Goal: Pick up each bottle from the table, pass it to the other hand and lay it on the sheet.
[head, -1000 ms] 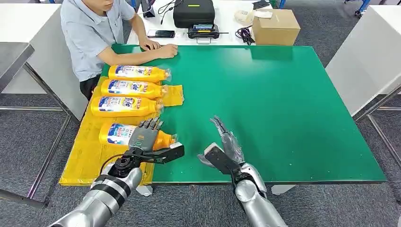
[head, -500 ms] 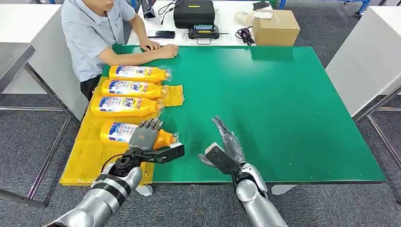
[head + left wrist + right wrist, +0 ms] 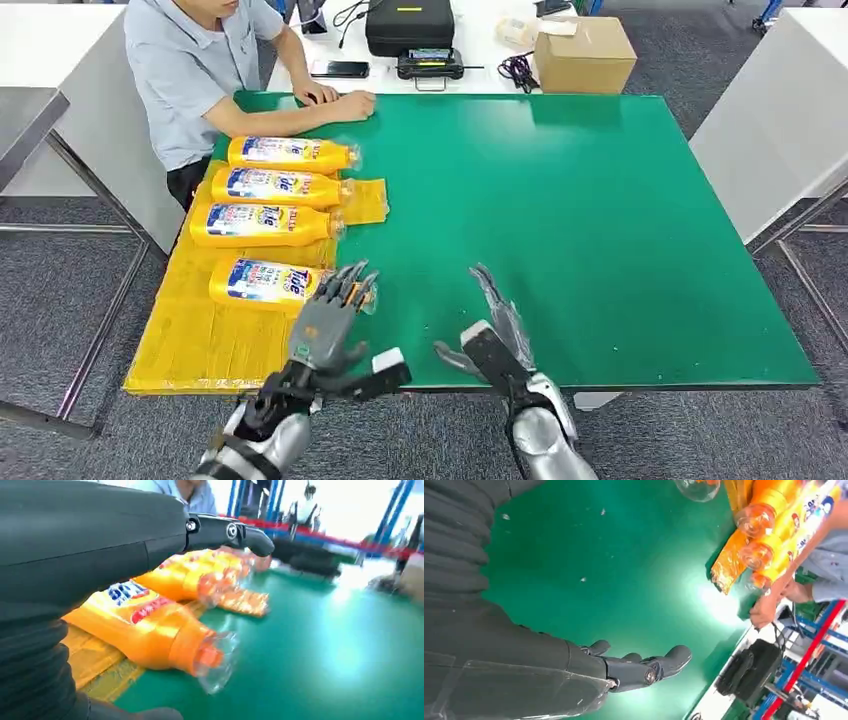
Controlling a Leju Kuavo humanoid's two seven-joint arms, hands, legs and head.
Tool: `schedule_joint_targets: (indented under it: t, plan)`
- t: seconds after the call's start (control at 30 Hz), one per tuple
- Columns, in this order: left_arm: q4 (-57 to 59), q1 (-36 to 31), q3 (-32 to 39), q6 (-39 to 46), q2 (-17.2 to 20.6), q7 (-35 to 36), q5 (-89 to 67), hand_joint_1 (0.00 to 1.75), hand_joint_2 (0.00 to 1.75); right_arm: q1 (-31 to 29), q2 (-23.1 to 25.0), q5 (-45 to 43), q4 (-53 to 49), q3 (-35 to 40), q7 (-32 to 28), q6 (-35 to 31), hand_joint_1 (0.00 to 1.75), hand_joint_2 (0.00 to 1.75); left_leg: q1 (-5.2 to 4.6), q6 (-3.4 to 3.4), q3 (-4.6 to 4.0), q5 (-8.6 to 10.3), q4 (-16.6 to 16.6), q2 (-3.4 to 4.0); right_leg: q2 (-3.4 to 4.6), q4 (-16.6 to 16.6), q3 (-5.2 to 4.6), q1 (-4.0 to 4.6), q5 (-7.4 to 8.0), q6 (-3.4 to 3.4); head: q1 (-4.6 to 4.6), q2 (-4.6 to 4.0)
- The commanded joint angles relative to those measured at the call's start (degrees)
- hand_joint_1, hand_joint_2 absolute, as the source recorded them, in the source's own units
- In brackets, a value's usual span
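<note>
The nearest bottle (image 3: pixel 272 283) lies on its side on the yellow sheet (image 3: pixel 200 345), its clear cap just over the sheet's edge toward the green table (image 3: pixel 600 220), in line with three more bottles (image 3: pixel 270 187) ranked behind it, so the laying-down looks done. It is orange with a blue and white label. The left hand (image 3: pixel 325 325) hangs just beside its neck, fingers spread, holding nothing. The right hand (image 3: pixel 495 335) is likewise open and empty over the table. A person (image 3: pixel 200 70) leans on the far edge.
</note>
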Motion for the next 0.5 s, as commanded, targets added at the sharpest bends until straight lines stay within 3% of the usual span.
schedule_joint_targets:
  t: [0.03, 0.27, 0.33, 0.47, 0.5]
  plan:
    - [-14.17, 7.69, -2.02, 3.56, 2.32, -2.96, 2.11, 0.0, 1.75, 3.19, -1.02, -0.35, -4.8, -2.75, -0.32, -0.7, 0.0, 1.75, 0.07, -0.12, 0.24, -0.13, 0.03, 0.09, 0.04, 0.0, 0.23, 0.08, -0.1, -0.14, -0.02, 0.0]
    - [-14.77, 7.89, -1.94, 6.0, 1.19, -6.69, 7.07, 0.0, 1.75, 3.23, -0.46, -1.7, -4.58, -3.43, -0.69, -0.46, 0.0, 1.75, 0.07, -0.1, 0.22, -0.07, 0.0, 0.05, 0.01, -0.01, 0.21, 0.08, -0.06, -0.14, 0.0, 0.0]
    - [-15.88, 8.29, -2.44, 3.84, -0.11, -13.75, 23.51, 0.0, 1.75, 3.99, 0.18, -10.99, -5.55, -4.35, -2.05, 6.3, 0.0, 1.75, 0.03, -0.06, 0.13, -0.02, -0.01, 0.01, -0.02, -0.02, 0.13, 0.04, -0.03, -0.09, 0.0, 0.0]
    - [-15.27, 8.07, -2.44, 3.82, -0.21, -14.01, 23.86, 0.0, 1.75, 4.27, 0.0, -11.08, -5.79, -4.26, -2.07, 6.36, 0.0, 1.75, 0.04, -0.08, 0.22, -0.04, -0.02, -0.02, -0.05, -0.03, 0.23, 0.04, -0.07, -0.11, 0.0, 0.0]
    - [-15.65, 8.59, -2.09, 1.3, -0.99, -16.9, 32.57, 0.0, 1.75, 4.68, -0.02, -11.63, -6.36, -4.29, -2.72, 5.83, 0.0, 1.75, 0.04, -0.07, 0.15, -0.01, -0.04, 0.0, -0.03, -0.03, 0.16, 0.04, -0.02, -0.09, 0.0, 0.0]
